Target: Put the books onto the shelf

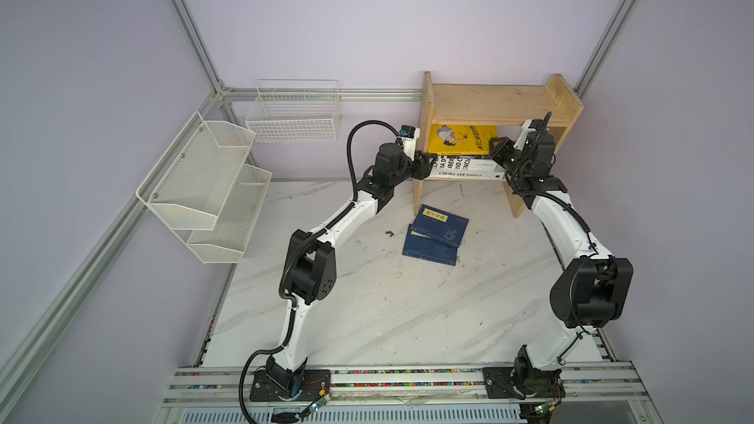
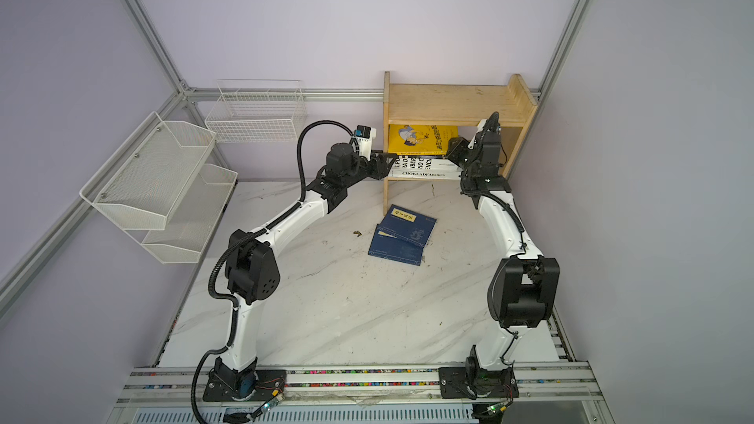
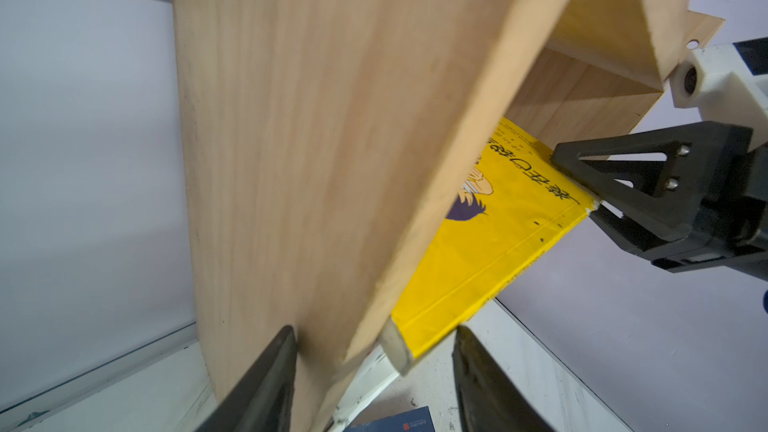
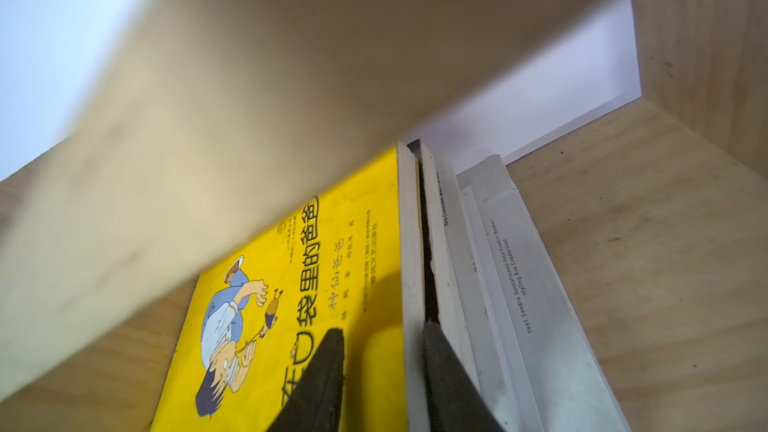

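Shelf: the wooden shelf (image 1: 497, 101) stands at the back of the tabletop (image 1: 387, 312), against the rear wall; its top tier is bare in both top views.
Yellow book: the yellow book (image 1: 461, 138) is on the lower tier at the left end, close to the left side panel, with its cover facing out toward the arms. It lies over the pile below; I cannot tell whether it is flat or tilted.
White books: the white books (image 1: 461, 167) with black lettering lie flat under the yellow one on the same tier, with one lettered spine facing the front.
Navy books: two navy books (image 1: 442, 224) lie flat on the tabletop just in front of the shelf, the one with the yellow label overlapping the other.
Right claw: the right claw (image 4: 382, 328) reaches into the lower tier from the right and is clamped on the yellow book (image 4: 299, 284). One finger is on the cover, and the other is past the page edge, in the gap above the pile.
Left claw: the left claw (image 3: 374, 330) is at the front edge of the left side panel. Its fingers are apart, with the panel and the near corner of the yellow book (image 3: 498, 243) between them, and it grips nothing.
Other things: a wire basket (image 1: 293, 116) and a mesh rack (image 1: 204, 181) hang on the walls to the left, well apart from the shelf.
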Motion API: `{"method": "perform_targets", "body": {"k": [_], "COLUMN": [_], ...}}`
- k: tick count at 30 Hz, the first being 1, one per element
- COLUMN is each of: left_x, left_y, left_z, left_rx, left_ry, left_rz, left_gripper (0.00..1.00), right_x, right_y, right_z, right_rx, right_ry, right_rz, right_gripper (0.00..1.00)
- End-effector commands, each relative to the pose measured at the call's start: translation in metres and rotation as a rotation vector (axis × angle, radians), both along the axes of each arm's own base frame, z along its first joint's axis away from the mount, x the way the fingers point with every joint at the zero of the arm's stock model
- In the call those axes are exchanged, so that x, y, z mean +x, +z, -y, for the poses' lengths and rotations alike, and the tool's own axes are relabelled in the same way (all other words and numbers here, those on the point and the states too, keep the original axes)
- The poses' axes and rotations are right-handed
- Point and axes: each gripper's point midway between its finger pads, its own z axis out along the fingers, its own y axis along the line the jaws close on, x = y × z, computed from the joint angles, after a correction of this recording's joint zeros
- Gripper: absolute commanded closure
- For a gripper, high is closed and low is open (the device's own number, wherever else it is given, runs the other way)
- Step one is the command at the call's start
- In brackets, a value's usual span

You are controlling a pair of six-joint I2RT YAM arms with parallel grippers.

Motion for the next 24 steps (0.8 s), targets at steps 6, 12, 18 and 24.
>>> {"method": "perform_targets", "body": {"k": [6, 12, 18, 24], "left_x": [-0.014, -0.011, -0.007, -0.003], "left_y": [0.064, 0.068, 0.068, 0.069], "left_z": [0.002, -0.001, -0.008, -0.015], "left_rx": [-0.082, -0.102, -0.112, -0.138], "left_ry": [0.014, 0.042, 0.091, 0.141], "left_rz": [0.126, 0.127, 0.120, 0.110], "left_gripper": [0.49, 0.51, 0.53, 0.57], "right_x": [0.001, 0.006, 0.009, 0.008], "right_y": [0.006, 0.004, -0.006, -0.018], "right_z": [-0.034, -0.041, -0.055, -0.069], "right_rx": [0.048, 0.056, 0.056, 0.037], "right_ry": [0.141, 0.170, 0.207, 0.227], "right_rz": [0.046, 0.073, 0.055, 0.028], "right_gripper": [0.64, 0.64, 0.64, 0.62]}}
